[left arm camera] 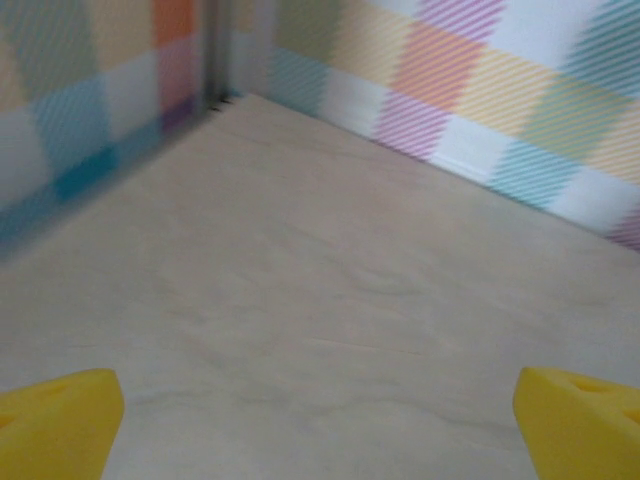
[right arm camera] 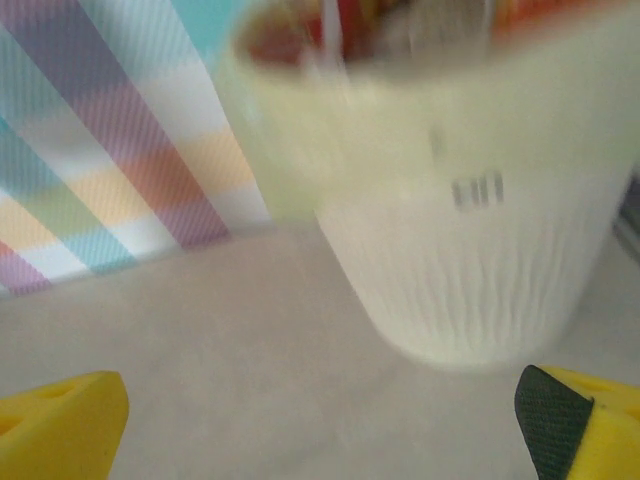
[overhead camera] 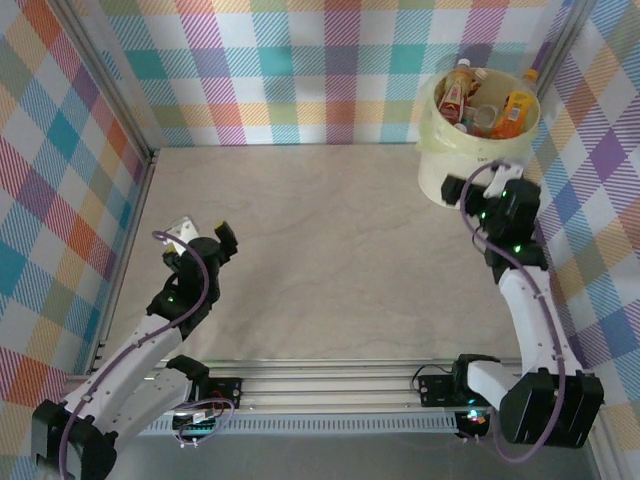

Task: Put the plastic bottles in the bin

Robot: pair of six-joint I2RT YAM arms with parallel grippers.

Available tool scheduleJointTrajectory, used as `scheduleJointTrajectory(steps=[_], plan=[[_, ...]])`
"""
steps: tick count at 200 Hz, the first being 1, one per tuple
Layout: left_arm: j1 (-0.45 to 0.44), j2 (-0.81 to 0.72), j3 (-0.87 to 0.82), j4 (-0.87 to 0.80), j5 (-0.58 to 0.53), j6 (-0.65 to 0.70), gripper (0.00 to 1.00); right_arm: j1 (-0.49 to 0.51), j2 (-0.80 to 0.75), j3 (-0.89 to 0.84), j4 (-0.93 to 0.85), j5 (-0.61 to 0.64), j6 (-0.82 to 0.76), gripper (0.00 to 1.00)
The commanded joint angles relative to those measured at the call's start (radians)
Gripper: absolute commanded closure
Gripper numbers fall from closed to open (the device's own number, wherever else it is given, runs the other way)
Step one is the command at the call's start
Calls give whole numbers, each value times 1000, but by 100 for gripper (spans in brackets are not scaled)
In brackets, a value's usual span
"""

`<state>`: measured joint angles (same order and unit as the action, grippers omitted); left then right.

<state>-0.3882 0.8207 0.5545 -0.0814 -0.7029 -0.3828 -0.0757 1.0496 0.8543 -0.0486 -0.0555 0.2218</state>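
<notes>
The cream bin (overhead camera: 440,165) stands at the far right corner, with several plastic bottles (overhead camera: 455,92) piled inside; an orange one (overhead camera: 513,112) leans at its right rim. My right gripper (overhead camera: 490,192) hangs open just in front of the bin, nothing between its fingers. In the right wrist view the bin (right arm camera: 470,230) looms close and blurred, bottles showing at its top, and the yellow fingertips (right arm camera: 60,425) stand far apart. My left gripper (overhead camera: 205,238) is open over bare table at the left, its yellow fingertips (left arm camera: 55,420) wide apart and holding nothing.
Plaid walls (overhead camera: 300,60) enclose the table on three sides. The beige tabletop (overhead camera: 310,250) stretches between the arms. A metal rail (overhead camera: 330,380) runs along the near edge by the arm bases.
</notes>
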Motion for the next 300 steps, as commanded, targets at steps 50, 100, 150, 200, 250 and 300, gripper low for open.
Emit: scheduleJointTrajectory(steps=[50, 100, 150, 200, 250, 300], plan=[[215, 176, -203, 355, 165, 254, 0, -2, 163, -477, 464, 46, -59, 0], [281, 433, -180, 585, 356, 285, 0, -3, 295, -384, 484, -9, -138, 0], [298, 614, -174, 856, 465, 373, 0, -2, 300, -442, 663, -114, -183, 0], [304, 742, -143, 903, 510, 389, 0, 9, 401, -536, 983, -183, -208, 0], [290, 738, -162, 936, 384, 358, 0, 78, 487, -432, 853, 24, -212, 0], [288, 739, -156, 928, 390, 360, 0, 75, 487, -440, 874, 25, -208, 0]])
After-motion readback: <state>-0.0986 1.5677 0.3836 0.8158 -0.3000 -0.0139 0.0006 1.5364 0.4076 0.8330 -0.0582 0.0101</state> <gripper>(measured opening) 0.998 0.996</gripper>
